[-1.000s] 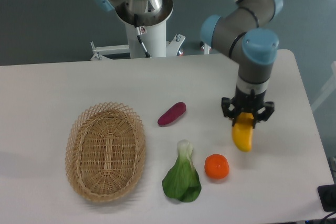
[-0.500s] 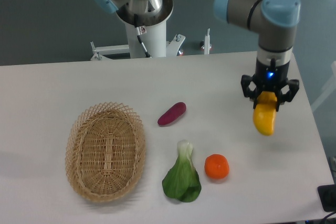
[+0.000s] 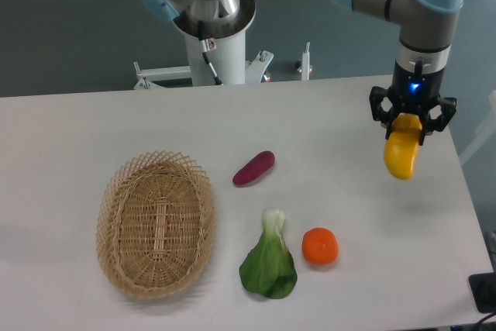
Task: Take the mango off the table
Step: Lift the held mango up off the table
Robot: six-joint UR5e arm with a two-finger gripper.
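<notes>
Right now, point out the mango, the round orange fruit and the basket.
mango (image 3: 401,158): fixed camera, the yellow body hanging below the fingers.
round orange fruit (image 3: 319,246): fixed camera, its middle.
basket (image 3: 114,191): fixed camera, the woven left rim.

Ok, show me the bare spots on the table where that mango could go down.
The table is bare along the whole back strip behind the basket and purple vegetable, and on the right under the held mango. It is crowded at front centre, where the greens and orange sit close.
</notes>
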